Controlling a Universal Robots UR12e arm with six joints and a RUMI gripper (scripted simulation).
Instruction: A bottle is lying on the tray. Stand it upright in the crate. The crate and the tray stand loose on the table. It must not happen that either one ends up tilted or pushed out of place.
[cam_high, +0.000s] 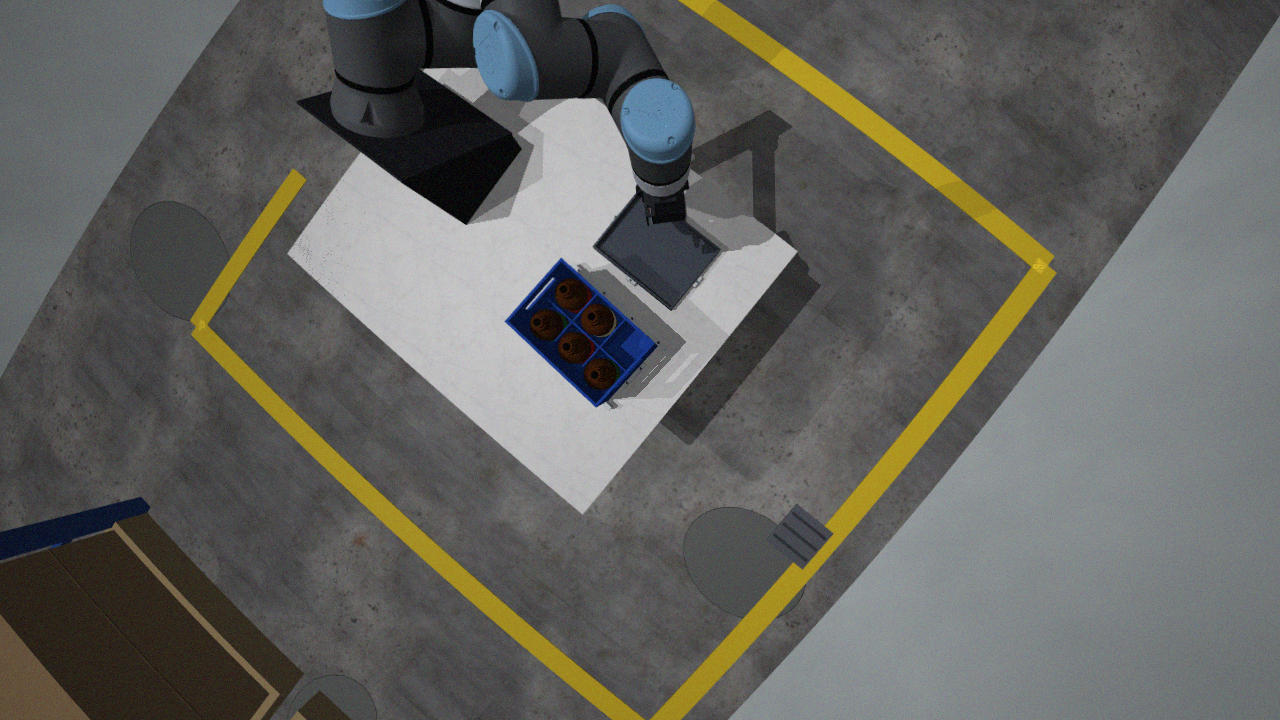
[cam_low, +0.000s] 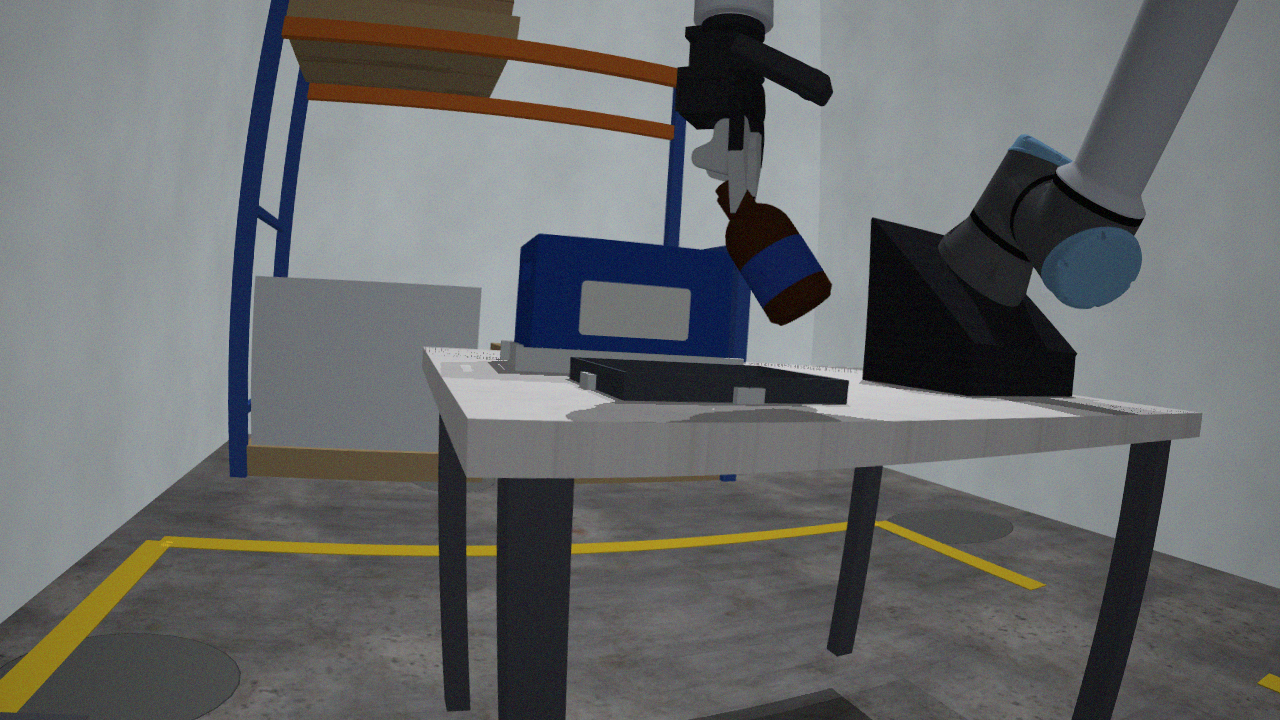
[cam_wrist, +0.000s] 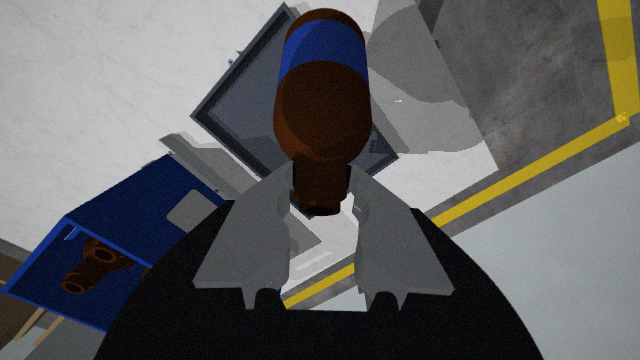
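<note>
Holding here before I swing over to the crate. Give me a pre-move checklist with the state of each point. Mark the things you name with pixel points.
1. Gripper (cam_low: 739, 192) (cam_wrist: 320, 165) shut on the held bottle's neck: ok.
2. Held bottle (cam_low: 776, 259) (cam_wrist: 324, 105) lifted off the tray (cam_high: 657, 255) (cam_low: 716, 383) (cam_wrist: 240, 95): ok, it hangs above.
3. Held bottle upright for insertion: not ok, it hangs tilted.
4. Free compartment in the crate (cam_high: 551, 360) (cam_low: 546, 295) (cam_wrist: 120, 200): ok, one of six; the others hold bottles.
5. Crate and tray level: ok, both look flat.
6. Grip firm enough against slipping: cannot tell.
</note>
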